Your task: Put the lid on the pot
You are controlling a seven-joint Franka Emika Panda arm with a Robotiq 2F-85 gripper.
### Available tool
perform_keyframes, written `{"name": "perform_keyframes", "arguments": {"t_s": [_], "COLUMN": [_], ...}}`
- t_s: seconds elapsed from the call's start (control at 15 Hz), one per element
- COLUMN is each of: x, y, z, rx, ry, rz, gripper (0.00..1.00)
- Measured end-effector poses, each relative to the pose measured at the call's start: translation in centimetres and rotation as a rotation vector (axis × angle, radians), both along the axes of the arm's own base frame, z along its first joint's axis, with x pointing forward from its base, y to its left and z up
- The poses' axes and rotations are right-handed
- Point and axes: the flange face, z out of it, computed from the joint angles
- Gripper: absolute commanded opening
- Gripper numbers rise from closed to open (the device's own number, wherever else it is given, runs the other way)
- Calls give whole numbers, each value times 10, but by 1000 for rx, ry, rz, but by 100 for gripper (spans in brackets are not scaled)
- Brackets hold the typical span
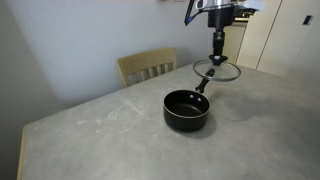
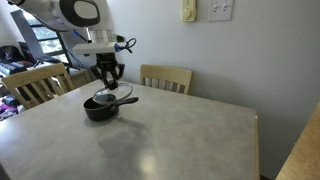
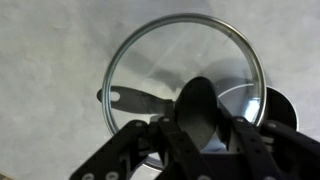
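My gripper (image 1: pixel 217 47) is shut on the black knob of the round glass lid (image 1: pixel 229 72) and holds it tilted in the air. The black pot (image 1: pixel 186 108) stands on the table, open and dark inside, its handle pointing towards the lid. In this exterior view the lid hangs above the handle's far end, off to one side of the pot's bowl. In the wrist view the gripper (image 3: pixel 200 122) grips the knob, the lid (image 3: pixel 165 45) fills the frame, and the pot's handle (image 3: pixel 130 98) shows through the glass. The gripper (image 2: pixel 108 75), lid (image 2: pixel 104 98) and pot (image 2: pixel 97 113) also show in an exterior view.
The grey table (image 1: pixel 100 130) carries only the pot. A wooden chair (image 1: pixel 147 66) stands at its far edge. Two chairs (image 2: pixel 165 77) (image 2: pixel 35 85) stand by the table. Cabinet doors (image 1: pixel 270 35) stand behind the arm.
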Motion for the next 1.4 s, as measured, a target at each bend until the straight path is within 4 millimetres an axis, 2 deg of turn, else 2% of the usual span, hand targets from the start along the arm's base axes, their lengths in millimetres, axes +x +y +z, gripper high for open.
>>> {"name": "perform_keyframes", "arguments": {"t_s": [0.33,0.8,1.0,1.4], "x": [12,7,4,14], "y": [54,126,139,132], "z": [10,-9,-24,-58], "rx": [-3,-10,-38,-49], "ry": [-35,-16,-7,-20], "rz": [-47,-92,-104,-109], "gripper": [15,15,15,15]}}
